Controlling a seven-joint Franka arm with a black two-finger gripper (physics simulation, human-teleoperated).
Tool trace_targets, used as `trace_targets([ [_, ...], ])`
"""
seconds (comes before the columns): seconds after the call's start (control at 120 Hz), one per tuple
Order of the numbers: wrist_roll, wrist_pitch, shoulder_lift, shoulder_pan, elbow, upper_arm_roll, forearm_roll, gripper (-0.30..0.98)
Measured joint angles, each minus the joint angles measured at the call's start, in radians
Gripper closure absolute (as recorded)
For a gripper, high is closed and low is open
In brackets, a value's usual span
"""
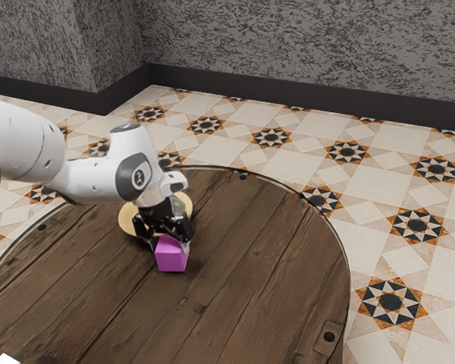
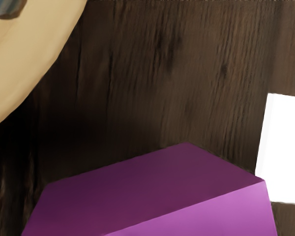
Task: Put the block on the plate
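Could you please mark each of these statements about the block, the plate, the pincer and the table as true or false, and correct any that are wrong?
1. The block is purple. True.
2. The block sits on the plate. False: it is off the plate, to the exterior view's right of it.
3. The pincer is at the block. True.
4. The plate carries nothing. False: something striped is on it, partly cut off by the wrist view's edge.
5. The table has a wooden top. True.
6. The white object lies on the plate. False: it is away from the plate, over the wood.
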Motion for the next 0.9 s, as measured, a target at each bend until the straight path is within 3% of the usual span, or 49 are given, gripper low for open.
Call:
trace_targets([
  [0.342,-0.036,0.023,0.007,-0.003,-0.01,-0.001,0.006,0.2],
  [0.658,-0.066,0.027,-0.216,-0.027,-0.129,-0.009,0.02,0.31],
  [0.775,-0.077,0.03,-0.233,-0.024,-0.07,-0.006,0.03,0.31],
  [0.9,-0.086,0.027,-0.139,0.006,0.055,0.024,0.036,0.31],
])
